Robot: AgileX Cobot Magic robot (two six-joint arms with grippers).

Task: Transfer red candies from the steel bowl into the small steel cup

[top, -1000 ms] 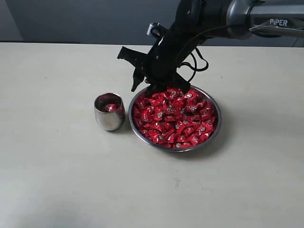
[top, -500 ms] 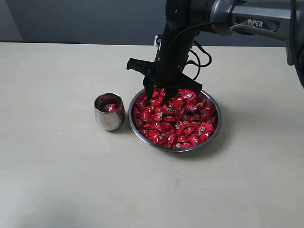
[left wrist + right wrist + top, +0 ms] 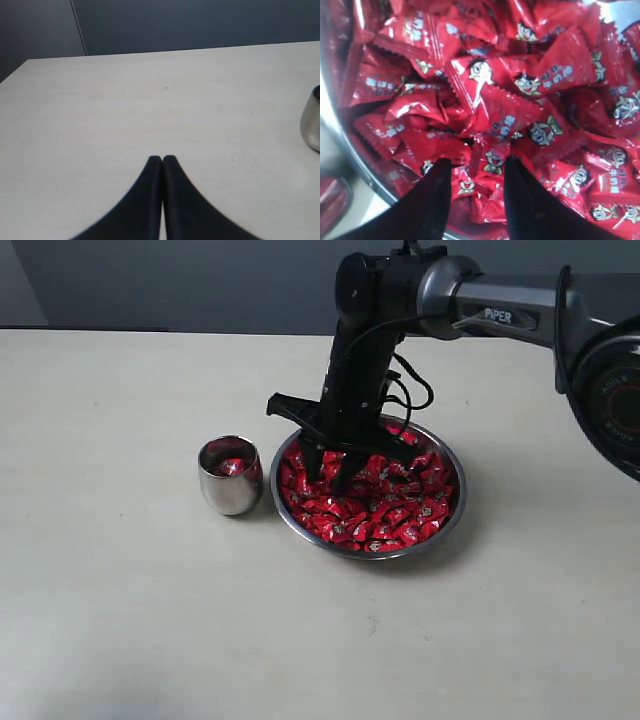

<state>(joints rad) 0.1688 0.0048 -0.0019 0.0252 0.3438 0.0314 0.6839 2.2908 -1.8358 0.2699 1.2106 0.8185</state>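
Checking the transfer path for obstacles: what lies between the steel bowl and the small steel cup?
Nothing. In the exterior view the small steel cup stands close beside the rim of the steel bowl, with at most a sliver of bare table between them.

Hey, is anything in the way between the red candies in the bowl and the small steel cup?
Nothing visible. The small steel cup stands upright, mouth open, right beside the steel bowl, no object between them. The open right gripper is still above the red candies.
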